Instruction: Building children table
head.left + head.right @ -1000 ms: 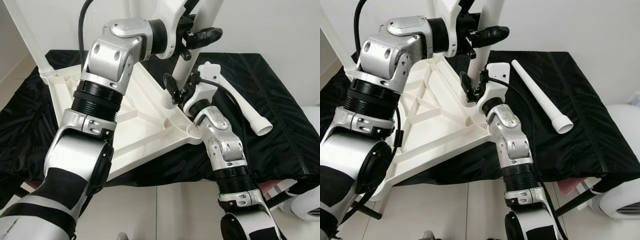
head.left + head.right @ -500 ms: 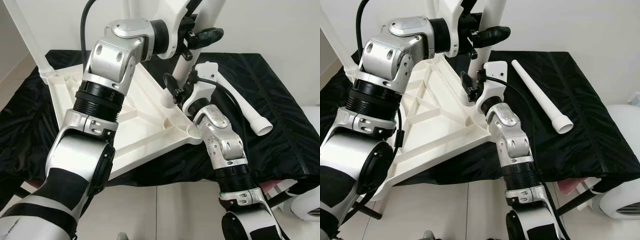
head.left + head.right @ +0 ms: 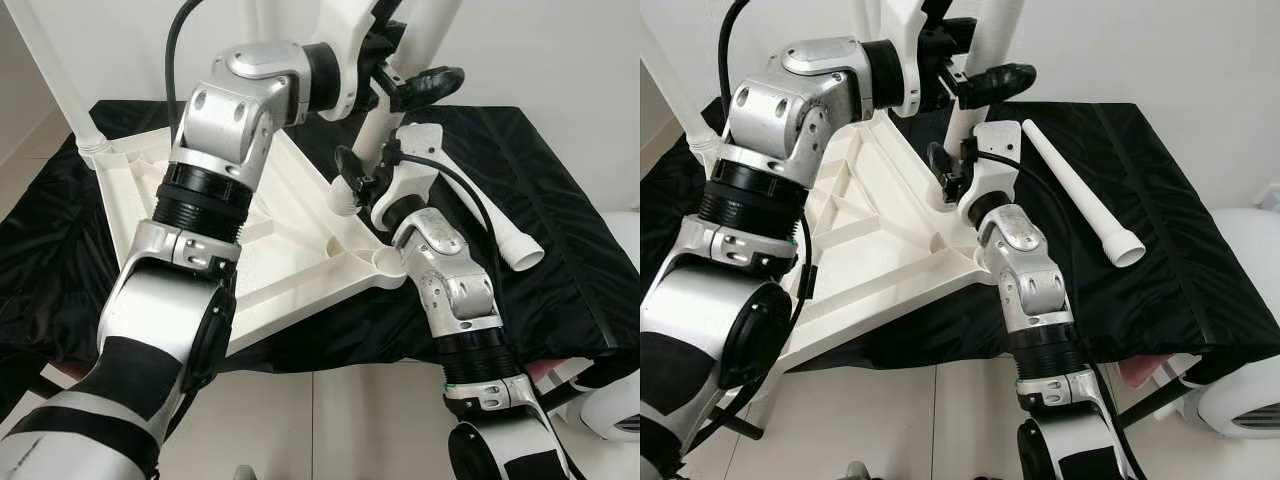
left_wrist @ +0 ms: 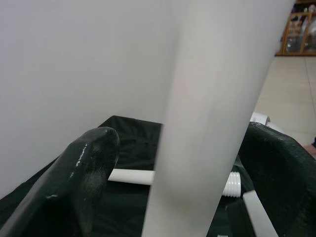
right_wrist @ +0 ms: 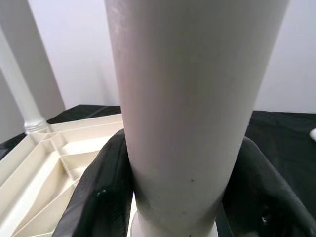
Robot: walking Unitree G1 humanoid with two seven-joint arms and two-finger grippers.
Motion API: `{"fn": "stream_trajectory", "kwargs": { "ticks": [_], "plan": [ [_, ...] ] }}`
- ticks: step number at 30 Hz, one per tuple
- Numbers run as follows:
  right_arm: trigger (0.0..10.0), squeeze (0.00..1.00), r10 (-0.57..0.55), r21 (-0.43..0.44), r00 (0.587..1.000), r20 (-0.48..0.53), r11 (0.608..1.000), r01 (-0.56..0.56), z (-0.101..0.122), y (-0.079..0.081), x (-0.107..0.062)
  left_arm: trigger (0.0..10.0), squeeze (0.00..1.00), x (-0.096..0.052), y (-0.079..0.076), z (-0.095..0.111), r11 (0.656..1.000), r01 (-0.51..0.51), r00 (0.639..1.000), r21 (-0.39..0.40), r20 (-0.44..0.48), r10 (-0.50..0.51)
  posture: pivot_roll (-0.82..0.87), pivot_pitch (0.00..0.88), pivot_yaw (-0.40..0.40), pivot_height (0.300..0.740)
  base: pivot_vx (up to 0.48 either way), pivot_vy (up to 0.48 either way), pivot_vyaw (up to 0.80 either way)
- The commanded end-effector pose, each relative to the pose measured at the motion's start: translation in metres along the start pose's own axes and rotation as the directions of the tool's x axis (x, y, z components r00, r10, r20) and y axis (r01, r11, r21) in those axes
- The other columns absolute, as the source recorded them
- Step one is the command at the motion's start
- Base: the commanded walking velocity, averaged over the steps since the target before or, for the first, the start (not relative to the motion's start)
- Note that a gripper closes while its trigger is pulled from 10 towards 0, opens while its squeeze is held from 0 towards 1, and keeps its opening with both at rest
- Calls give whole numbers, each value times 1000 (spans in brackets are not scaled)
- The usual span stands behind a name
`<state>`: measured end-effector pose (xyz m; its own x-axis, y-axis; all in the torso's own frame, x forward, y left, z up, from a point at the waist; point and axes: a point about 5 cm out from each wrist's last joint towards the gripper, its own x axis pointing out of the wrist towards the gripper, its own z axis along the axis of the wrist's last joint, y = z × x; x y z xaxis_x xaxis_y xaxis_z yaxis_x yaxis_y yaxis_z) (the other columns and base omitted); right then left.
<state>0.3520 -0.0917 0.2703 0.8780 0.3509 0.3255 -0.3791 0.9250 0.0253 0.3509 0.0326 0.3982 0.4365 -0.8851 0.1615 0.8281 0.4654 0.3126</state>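
The white tabletop (image 3: pixel 270 250) lies upside down on a black cloth (image 3: pixel 560 200). One white leg (image 3: pixel 965 130) is held in the air, leaning slightly to the right. My left gripper (image 3: pixel 405 75) is high on this leg (image 4: pixel 212 123) and open: one finger (image 4: pixel 281 173) rests against it, the other finger (image 4: pixel 74 187) is a gap away. My right gripper (image 3: pixel 355 180) is shut on the leg (image 5: pixel 187 98) just above its lower end, with both fingers (image 5: pixel 98 197) pressed to its sides. A second leg (image 3: pixel 55 70) stands fitted in the far left corner.
A loose white leg (image 3: pixel 1080 200) lies on the cloth right of my right arm, wide end toward me. A white rounded appliance (image 3: pixel 1240 330) stands on the floor at lower right. Pale floor tiles run along the near edge.
The held leg has tipped slightly more to the right. My left gripper has swung right with it, and its black finger now juts further past the leg. My right gripper kept its hold at the base.
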Motion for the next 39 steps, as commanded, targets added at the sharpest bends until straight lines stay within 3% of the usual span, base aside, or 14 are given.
{"fn": "stream_trajectory", "kwargs": {
  "ticks": [1, 3, 5, 7, 9, 13, 15, 18, 22, 23, 24, 29, 31, 39],
  "plan": [
    [10000, 0, -8, -9, 1000, -2, 1000, 8, 1, -2, -1, 10000, 0, -2, 11, 5, 987, -159, 987, -14, 6, 159, -41, 62, 15, 740, 0, 0, 0],
    [10000, 0, -27, -22, 1000, -9, 999, 27, 0, -10, -2, 10000, 0, -12, 23, 11, 971, -226, 972, -76, 49, 230, -38, 70, 16, 740, 0, 0, 0],
    [10000, 0, -27, -22, 1000, -9, 999, 27, 0, -10, -2, 10000, 0, -12, 23, 11, 971, -226, 972, -76, 49, 230, -38, 70, 16, 740, 0, 0, 0],
    [10000, 0, -49, -35, 999, -16, 998, 49, 0, -18, -5, 10000, 0, -24, 37, 19, 940, -286, 946, -187, 98, 307, -41, 78, 18, 740, 0, 0, 0],
    [10000, 0, -67, -46, 998, -19, 997, 66, 0, -24, -6, 10000, 0, -32, 42, 20, 928, -304, 937, -216, 107, 332, -42, 80, 19, 740, 0, 0, 0],
    [10000, 0, -116, -78, 993, -19, 990, 114, 3, -44, -13, 10000, 0, -48, 41, -9, 909, -338, 935, -244, 25, 354, -41, 95, 17, 740, 0, 0, 0],
    [10000, 0, -131, -95, 991, -17, 987, 129, 5, -54, -18, 10000, 0, -47, 27, -35, 927, -312, 950, -208, -48, 309, -43, 105, 18, 740, 0, 0, 0],
    [10000, 0, -135, -100, 991, -17, 986, 132, 6, -57, -19, 10000, 0, -47, 20, -45, 936, -293, 956, -197, -71, 284, -43, 106, 16, 740, 0, 0, 0],
    [10000, 0, -153, -120, 988, -5, 981, 152, 13, -70, -27, 10000, 0, -46, -13, -104, 963, -251, 942, -100, -254, 219, -57, 123, 21, 740, 0, 0, 0],
    [10000, 0, -153, -120, 988, -5, 981, 152, 13, -70, -27, 10000, 0, -46, -13, -104, 963, -251, 942, -100, -254, 219, -57, 123, 21, 740, 0, 0, 0],
    [10000, 0, -136, -126, 991, 1, 983, 135, 15, -70, -30, 10000, 0, -47, -21, -118, 966, -243, 932, -89, -296, 207, -59, 125, 20, 740, 0, 0, 0],
    [10000, 0, -92, -137, 996, 11, 986, 93, 20, -69, -34, 10000, 0, -47, -37, -143, 969, -225, 914, -96, -365, 176, -71, 129, 24, 740, 0, 0, 0],
    [10000, 0, -67, -134, 998, 11, 989, 68, 22, -70, -39, 10000, 0, -50, -54, -162, 974, -210, 892, -82, -423, 157, -73, 129, 27, 740, 0, 0, 0],
    [10000, 0, -63, -140, 998, 5, 988, 63, 22, -72, -43, 10000, 0, -57, -73, -182, 982, -174, 868, -75, -483, 117, -75, 122, 32, 740, 0, 0, 0]
  ]
}}
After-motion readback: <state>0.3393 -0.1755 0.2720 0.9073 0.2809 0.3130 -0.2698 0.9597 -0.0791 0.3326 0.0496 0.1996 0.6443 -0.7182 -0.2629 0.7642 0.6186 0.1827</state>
